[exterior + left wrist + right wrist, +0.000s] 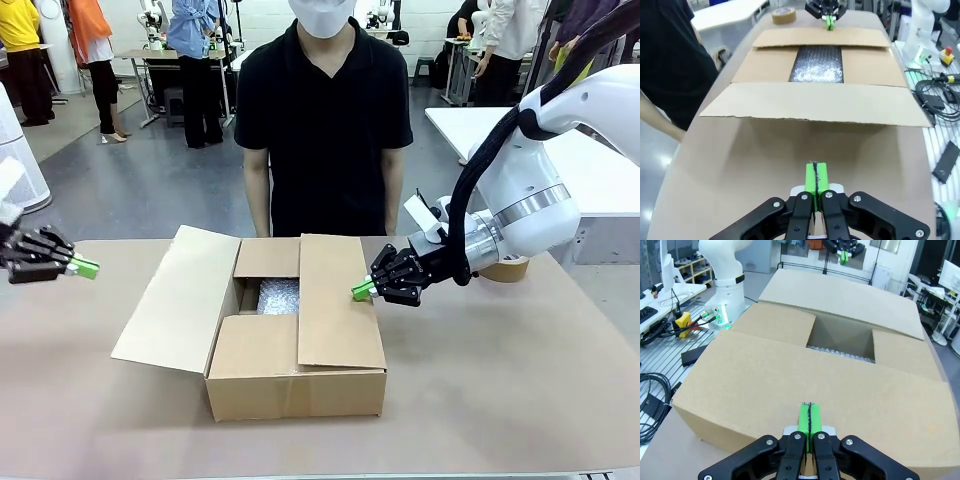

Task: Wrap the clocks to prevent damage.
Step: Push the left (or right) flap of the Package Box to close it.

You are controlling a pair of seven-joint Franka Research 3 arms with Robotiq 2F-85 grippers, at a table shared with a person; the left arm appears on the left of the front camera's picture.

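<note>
Cardboard box [296, 375] sits mid-table, bubble wrap [278, 296] showing between its flaps. My right gripper [362, 291], pads pressed together and empty, meets the folded flap [335, 300] at its outer edge. My left gripper [88, 268], likewise closed, hovers over bare table [500, 380] beyond the outspread flap [180, 300].

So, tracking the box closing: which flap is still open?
The long flap on the robot's left; it slopes outward, while the other three lie folded inward.

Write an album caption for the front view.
Right fingers, shut, at a flap of the cardboard box holding bubble wrap; left fingers, shut, off aside; a person stands behind.
</note>
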